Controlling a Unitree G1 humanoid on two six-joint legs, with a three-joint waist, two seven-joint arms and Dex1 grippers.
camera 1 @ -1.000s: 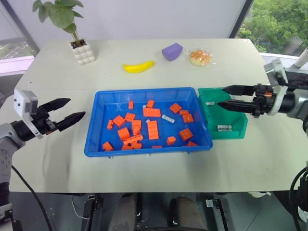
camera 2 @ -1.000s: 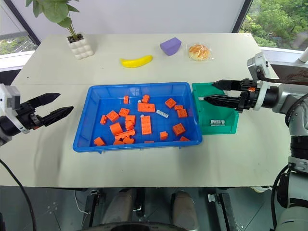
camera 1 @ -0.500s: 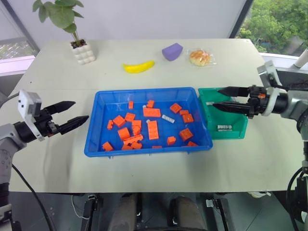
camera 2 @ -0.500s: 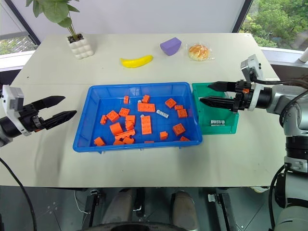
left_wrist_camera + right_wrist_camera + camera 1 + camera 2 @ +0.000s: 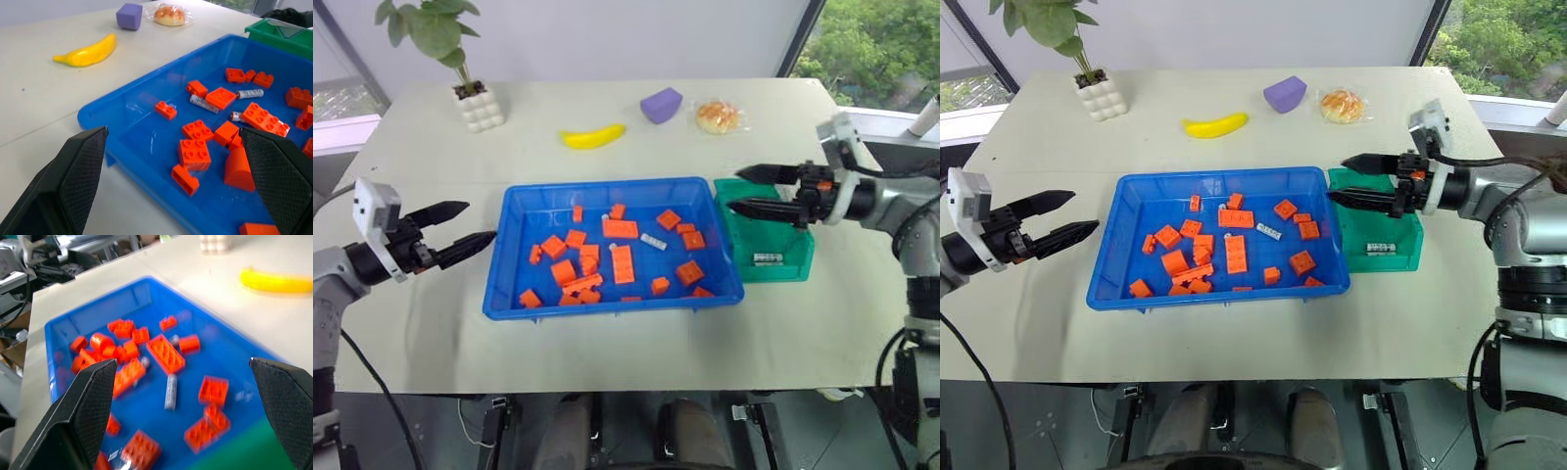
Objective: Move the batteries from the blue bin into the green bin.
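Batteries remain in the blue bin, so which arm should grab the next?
Right. Its open gripper hangs over the green bin, nearest the batteries; the left gripper waits outside the blue bin.

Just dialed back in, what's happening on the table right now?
The robot is sorting batteries out of the blue bin into the green bin. The right gripper hangs over the green bin's near-blue edge, jaws open and empty. The left gripper hovers open beside the blue bin's left rim. Batteries lie in the green bin; three more sit among the orange bricks in the blue bin.
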